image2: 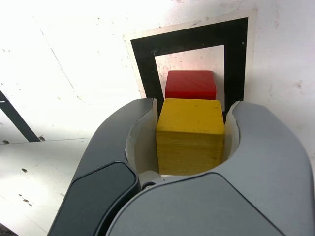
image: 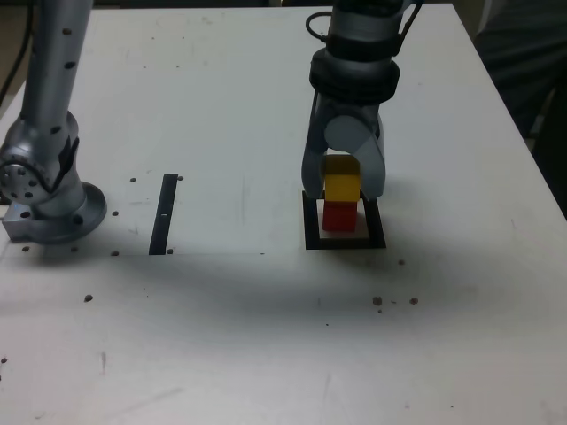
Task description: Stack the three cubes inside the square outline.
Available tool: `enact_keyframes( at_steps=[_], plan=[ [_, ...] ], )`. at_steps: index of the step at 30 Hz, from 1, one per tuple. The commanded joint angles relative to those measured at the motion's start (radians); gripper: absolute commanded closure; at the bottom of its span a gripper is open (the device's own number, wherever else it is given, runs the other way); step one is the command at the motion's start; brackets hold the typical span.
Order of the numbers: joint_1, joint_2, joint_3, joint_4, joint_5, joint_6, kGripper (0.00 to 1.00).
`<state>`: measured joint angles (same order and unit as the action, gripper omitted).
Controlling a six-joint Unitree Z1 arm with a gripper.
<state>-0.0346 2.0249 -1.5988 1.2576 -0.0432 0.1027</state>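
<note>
Wrist view shows the tool (image2: 191, 142) clamped on the yellow cube (image2: 190, 135) just above the red cube (image2: 190, 84) inside the square outline (image2: 189, 42); square its edges before releasing.

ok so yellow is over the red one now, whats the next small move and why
Probably ease the yellow cube straight down until it seats on the red cube, then open. The gripper is shut on yellow, which sits right above red inside the square outline; whether they already touch is unclear. No green cube is in view.
</note>
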Motion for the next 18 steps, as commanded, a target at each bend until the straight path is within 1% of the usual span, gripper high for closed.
enact_keyframes(
  at_steps=[1, 4, 5, 6, 7, 9, 10, 11, 12, 14, 18],
  plan=[
    [-0.001, 0.003, 0.004, -0.004, -0.002, 0.002, 0.72],
    [-0.001, 0.004, 0.008, -0.009, -0.002, 0.003, 0.71],
    [-0.001, 0.005, 0.01, -0.01, -0.002, 0.003, 0.69],
    [-0.001, 0.005, 0.012, -0.013, -0.003, 0.003, 0.64],
    [-0.001, 0.006, 0.015, -0.015, -0.003, 0.005, 0.57],
    [-0.001, 0.006, 0.02, -0.022, -0.004, 0.008, 0.39],
    [-0.001, 0.006, 0.024, -0.026, -0.005, 0.01, 0.25],
    [-0.001, 0.006, 0.027, -0.029, -0.006, 0.012, 0.16],
    [-0.001, 0.006, 0.029, -0.032, -0.007, 0.013, 0.1],
    [-0.001, 0.006, 0.033, -0.036, -0.01, 0.014, 0.03],
    [-0.001, 0.002, 0.042, -0.045, -0.013, 0.014, 0.01]
  ],
)
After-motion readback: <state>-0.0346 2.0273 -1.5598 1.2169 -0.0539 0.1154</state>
